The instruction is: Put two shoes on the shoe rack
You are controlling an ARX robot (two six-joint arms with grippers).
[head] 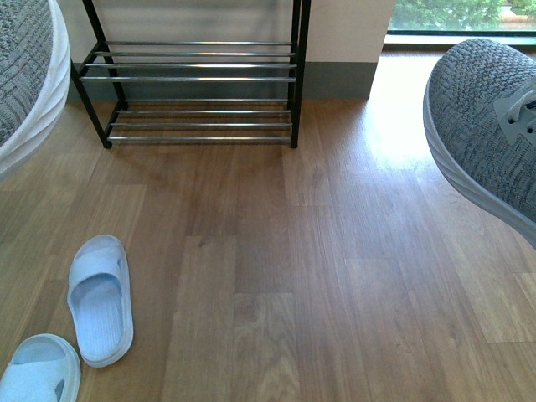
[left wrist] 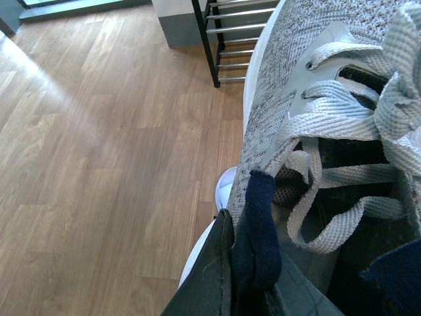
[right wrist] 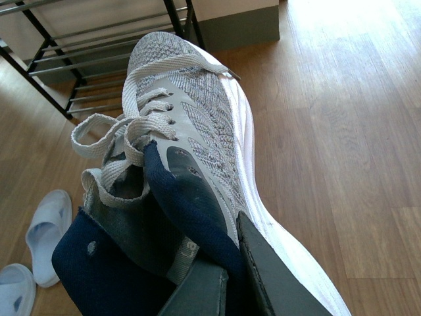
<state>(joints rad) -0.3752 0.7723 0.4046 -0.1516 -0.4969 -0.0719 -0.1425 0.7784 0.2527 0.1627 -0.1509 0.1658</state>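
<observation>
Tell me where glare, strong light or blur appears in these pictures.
Front view: daylight washes out the floor beside the shoe rack; the left sneaker, close to the lens, looks slightly soft. Left wrist view: a pale sunlit band crosses the floor; laces are sharp. Right wrist view: far floor overexposed, right sneaker sharp.

**Floor** (head: 276, 251): wood-effect planks in warm brown, running from 6 towards 12 o'clock, with staggered end joints.

**Wall** (head: 343, 29): plain pale cream, at 12 o'clock, finished at its foot by a grey skirting board (head: 339, 81).

**Window** (head: 461, 15): at 1 o'clock, set low, with its dark lower frame near the floor. Green foliage shows through the glass.

**Light:** daylight from this window forms a bright, washed-out patch (head: 402, 126) on the planks just in front of it, fading towards 6 o'clock.

**Furniture:** one shoe rack (head: 197, 65) stands against the wall at 11 o'clock, feet on the floor.
</observation>
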